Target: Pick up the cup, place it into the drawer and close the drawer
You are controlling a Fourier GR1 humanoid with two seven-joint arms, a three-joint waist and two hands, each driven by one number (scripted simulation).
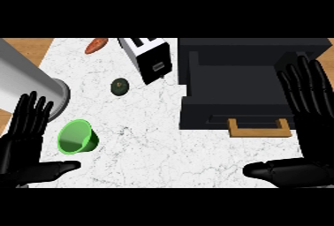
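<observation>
We see the green cup (77,137) standing upright on the white marble bench (163,154), its mouth turned upward, just beside our left hand (23,150), whose fingers are spread straight and apart from it. Our right hand (303,132) is likewise spread flat, over the right edge of the dark drawer (238,88), which stands pulled open with its wooden handle (259,128) facing us. A toaster (149,57), an avocado (120,86) and a carrot (96,45) lie beyond the cup

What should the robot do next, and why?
Probably move the left hand right to curl its fingers round the green cup. The cup stands upright beside that open hand, not yet held, and the black drawer already stands open.
</observation>
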